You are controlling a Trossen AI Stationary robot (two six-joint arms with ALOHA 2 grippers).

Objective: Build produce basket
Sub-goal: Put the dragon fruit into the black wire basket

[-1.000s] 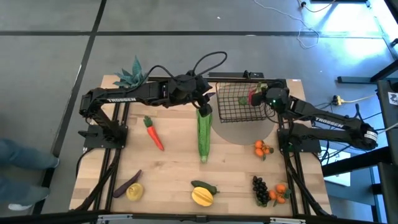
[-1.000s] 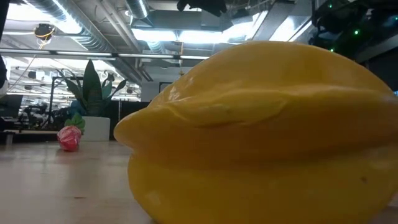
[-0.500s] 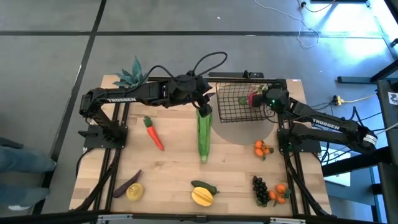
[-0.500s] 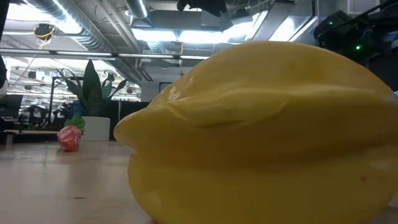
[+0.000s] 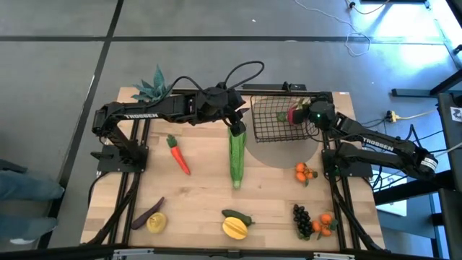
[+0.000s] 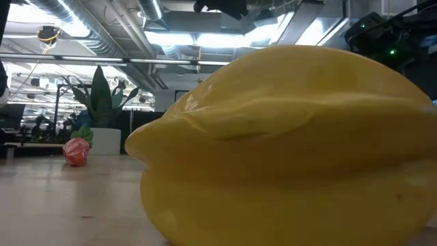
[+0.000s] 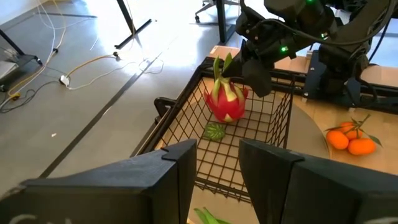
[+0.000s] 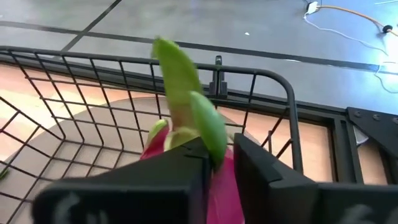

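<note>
Both arms are showing as dark, near-black jointed links. Left arm (image 5: 155,108) is carrying white TROSSEN lettering along its upper link; right arm (image 5: 379,144) is bearing the same white lettering on its forearm. Black cable (image 5: 242,72) is looping in an arc above the left arm's wrist. Green indicator light (image 5: 315,114) is glowing on the right wrist housing, and also showing in the left wrist view. Fingers (image 7: 273,180) of the left gripper are appearing as flat, blocky, matte black slabs; right gripper's fingers (image 8: 186,171) are looking the same.
</note>
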